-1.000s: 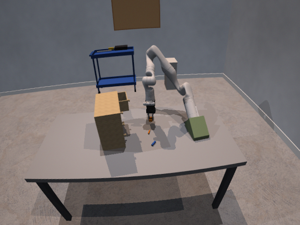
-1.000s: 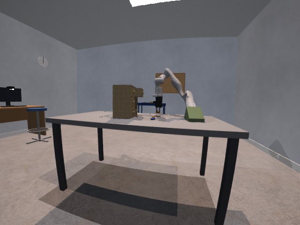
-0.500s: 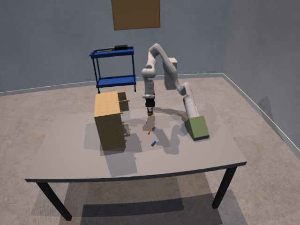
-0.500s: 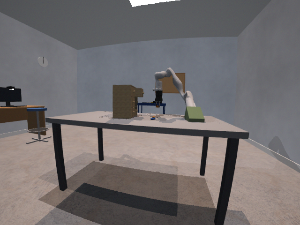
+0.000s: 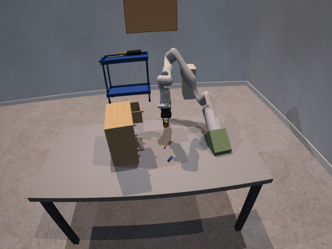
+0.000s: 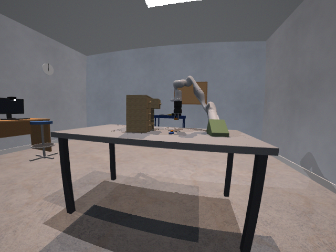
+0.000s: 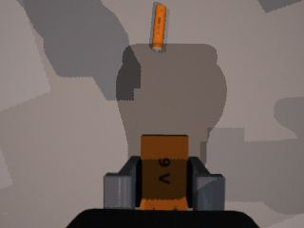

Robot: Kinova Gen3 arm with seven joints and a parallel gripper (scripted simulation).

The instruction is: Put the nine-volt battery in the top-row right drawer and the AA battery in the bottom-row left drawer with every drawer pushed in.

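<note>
My gripper is shut on the orange nine-volt battery, marked "9V", and holds it flat well above the table. In the top view the gripper hangs to the right of the wooden chest, a little below the level of its top row. The chest's top-row right drawer is pulled out part way; the other drawers look pushed in. A slim orange cylindrical battery with a metal end lies on the table, and it also shows at the top of the wrist view.
A short blue cylinder lies on the table nearer the front than the orange one. The arm's green base block stands at the right. A blue cart stands behind the table.
</note>
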